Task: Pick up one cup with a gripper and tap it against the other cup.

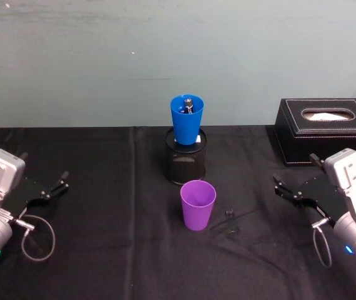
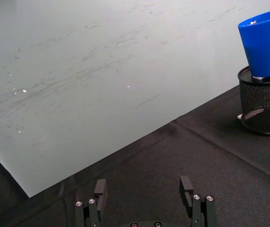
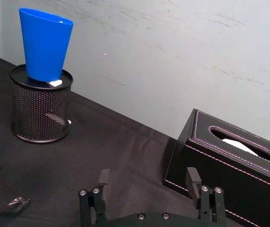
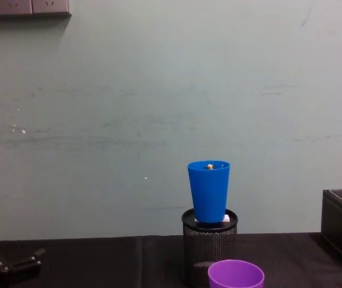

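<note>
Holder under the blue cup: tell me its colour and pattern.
The holder is black, fine wire mesh; it shows best in the right wrist view.

2 cups (image 1: pixel 197 204) (image 1: pixel 187 119) | 1 mesh holder (image 1: pixel 186 165) | 1 tissue box (image 1: pixel 300 139) — 2 grippers (image 2: pixel 143 182) (image 3: pixel 148 173)

Purple cup (image 1: pixel 198 205): plastic, tapered, smooth rim, upright w/ mouth up, empty, on the black desk (image 1: pixel 103 250) approx mid-way across, just in front of a black mesh holder (image 1: pixel 185 164). Blue cup (image 1: pixel 187 120): same shape & approx same size, upright, base sitting in the holder's top, small dark item inside.
</note>
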`<state>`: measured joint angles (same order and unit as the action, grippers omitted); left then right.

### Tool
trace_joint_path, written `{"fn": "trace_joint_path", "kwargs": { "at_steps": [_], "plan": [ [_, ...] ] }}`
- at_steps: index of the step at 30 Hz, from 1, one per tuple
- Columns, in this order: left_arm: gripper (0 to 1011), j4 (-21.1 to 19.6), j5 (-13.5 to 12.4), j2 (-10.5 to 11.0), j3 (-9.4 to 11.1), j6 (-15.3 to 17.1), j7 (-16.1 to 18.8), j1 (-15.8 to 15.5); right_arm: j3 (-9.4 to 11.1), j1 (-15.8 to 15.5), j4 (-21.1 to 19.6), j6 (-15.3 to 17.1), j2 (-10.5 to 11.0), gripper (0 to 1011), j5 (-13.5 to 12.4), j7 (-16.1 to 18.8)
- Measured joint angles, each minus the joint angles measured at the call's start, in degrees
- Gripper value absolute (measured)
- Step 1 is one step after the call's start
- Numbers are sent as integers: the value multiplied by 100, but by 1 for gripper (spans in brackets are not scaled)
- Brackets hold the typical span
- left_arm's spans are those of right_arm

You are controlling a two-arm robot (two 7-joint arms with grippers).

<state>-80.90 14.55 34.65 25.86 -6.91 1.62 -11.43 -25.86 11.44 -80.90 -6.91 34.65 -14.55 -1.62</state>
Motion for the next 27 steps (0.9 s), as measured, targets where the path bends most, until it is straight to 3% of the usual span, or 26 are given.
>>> {"fn": "trace_joint_path", "kwargs": {
  "at_steps": [27],
  "plan": [
    [1000, 0, 0, 0, 0, 0, 0, 0, 0, 0, 0, 0, 0, 1003, 0, 0]
  ]
}}
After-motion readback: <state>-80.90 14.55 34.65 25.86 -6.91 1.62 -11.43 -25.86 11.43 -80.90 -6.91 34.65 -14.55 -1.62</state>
